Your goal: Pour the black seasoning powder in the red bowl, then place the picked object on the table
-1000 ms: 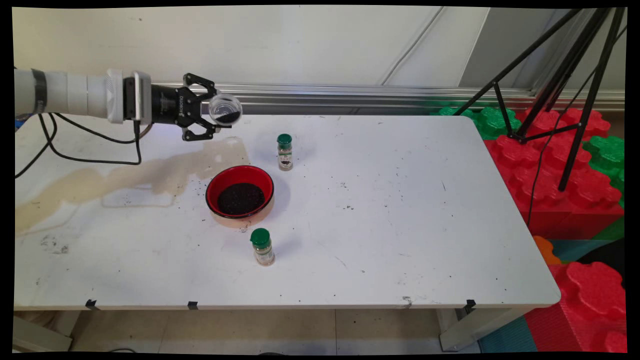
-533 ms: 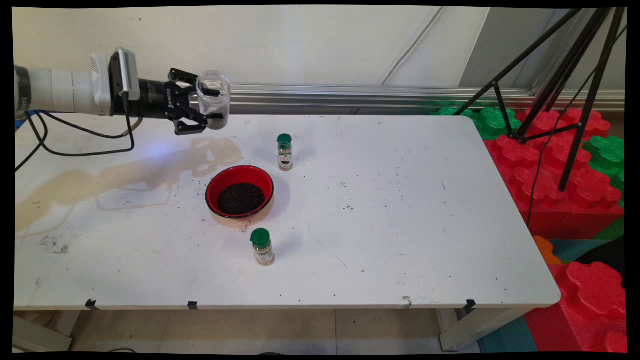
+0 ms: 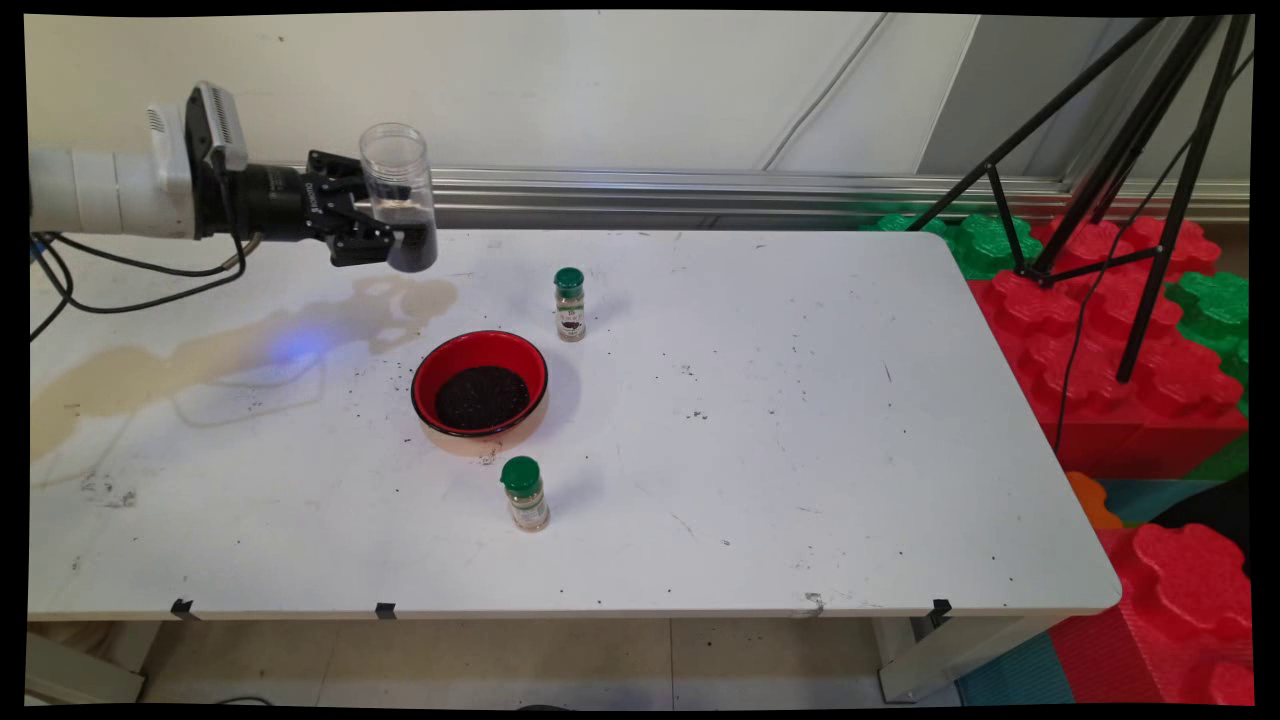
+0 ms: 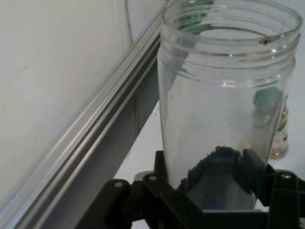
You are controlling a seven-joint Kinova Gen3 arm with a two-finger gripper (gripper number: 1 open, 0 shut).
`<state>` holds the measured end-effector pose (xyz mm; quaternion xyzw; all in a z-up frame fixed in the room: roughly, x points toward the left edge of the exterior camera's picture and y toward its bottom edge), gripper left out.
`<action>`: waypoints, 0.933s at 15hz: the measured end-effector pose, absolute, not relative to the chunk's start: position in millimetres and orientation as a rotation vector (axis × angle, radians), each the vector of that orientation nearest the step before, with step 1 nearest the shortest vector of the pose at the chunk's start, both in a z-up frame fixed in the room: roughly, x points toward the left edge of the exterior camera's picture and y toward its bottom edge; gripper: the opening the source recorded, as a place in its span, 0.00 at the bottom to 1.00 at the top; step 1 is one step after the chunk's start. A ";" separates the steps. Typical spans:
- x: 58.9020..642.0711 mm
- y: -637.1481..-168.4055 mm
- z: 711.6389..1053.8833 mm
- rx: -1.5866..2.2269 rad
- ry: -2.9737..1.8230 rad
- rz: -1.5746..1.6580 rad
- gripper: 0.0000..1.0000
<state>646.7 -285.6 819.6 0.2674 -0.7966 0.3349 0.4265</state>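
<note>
My gripper point(image 3: 385, 222) is shut on a clear plastic jar point(image 3: 398, 195), held nearly upright in the air above the table's far left part. A small heap of dark grains lies in the jar's bottom. In the hand view the jar point(image 4: 224, 100) fills the frame, open mouth up, with my gripper point(image 4: 214, 191) clamped round its lower part. Below and to the right stands a red bowl point(image 3: 480, 384) holding dark grains. A green-capped spice bottle point(image 3: 570, 303) stands behind the bowl, and another green-capped bottle point(image 3: 524, 493) stands in front of it.
The white table point(image 3: 800, 450) carries my arm's brownish shadow point(image 3: 200, 350) on its left part and scattered dark grains around the bowl. A black tripod point(image 3: 1120, 170) and red and green foam blocks point(image 3: 1120, 330) stand off the right edge. A metal rail point(image 3: 700, 190) runs along the wall.
The jar has turned from lying tipped on its side to nearly upright, and the gripper has drawn back left and risen a little. The grains have settled to the jar's bottom.
</note>
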 end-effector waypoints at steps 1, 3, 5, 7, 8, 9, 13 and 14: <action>650.3 -283.2 817.2 0.701 -1.973 0.821 0.00; 657.3 -278.8 811.7 0.751 -1.943 0.797 0.00; 664.6 -273.9 805.7 0.787 -1.921 0.779 0.00; 671.4 -269.5 797.8 0.812 -1.907 0.768 0.00; 674.7 -267.2 793.2 0.820 -1.902 0.763 0.00; 677.7 -264.9 787.9 0.826 -1.900 0.760 0.00; 686.1 -258.5 767.7 0.836 -1.897 0.760 0.00; 687.4 -257.7 763.2 0.837 -1.896 0.760 0.00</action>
